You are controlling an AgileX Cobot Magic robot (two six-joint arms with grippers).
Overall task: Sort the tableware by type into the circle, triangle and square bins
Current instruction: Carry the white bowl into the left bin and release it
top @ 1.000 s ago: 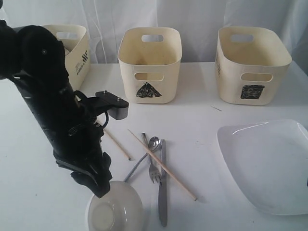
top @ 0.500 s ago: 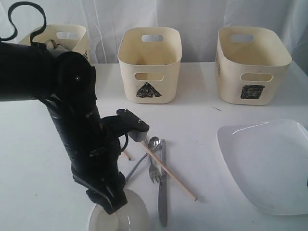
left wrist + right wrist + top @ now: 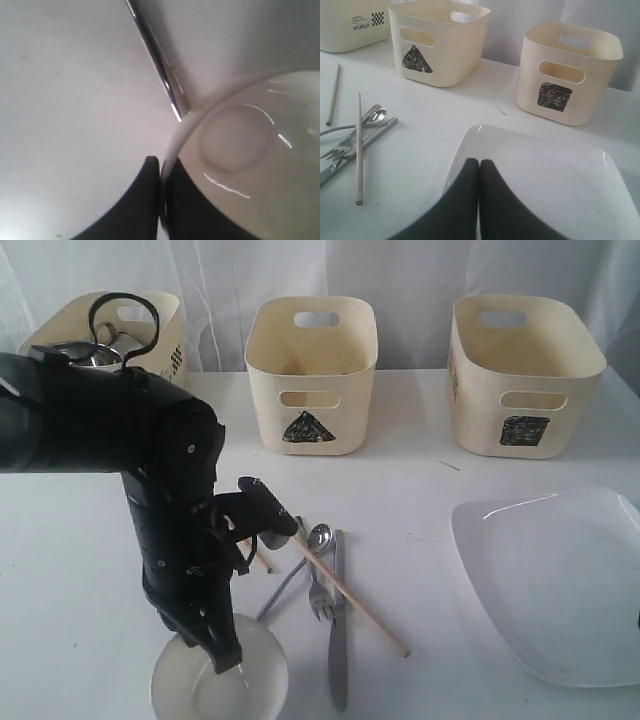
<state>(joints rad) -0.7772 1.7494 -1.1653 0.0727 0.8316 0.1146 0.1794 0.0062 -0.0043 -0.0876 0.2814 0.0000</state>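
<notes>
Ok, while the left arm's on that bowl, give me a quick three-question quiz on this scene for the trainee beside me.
1. True or false: the fork lies inside the triangle bin.
2. What is the left pincer shut on? A) knife B) small white bowl C) chopstick
3. Fill in: the large white plate lies in front of the ___ bin.

Key: 1 false, the fork lies on the table; 2 B; 3 square bin.
</notes>
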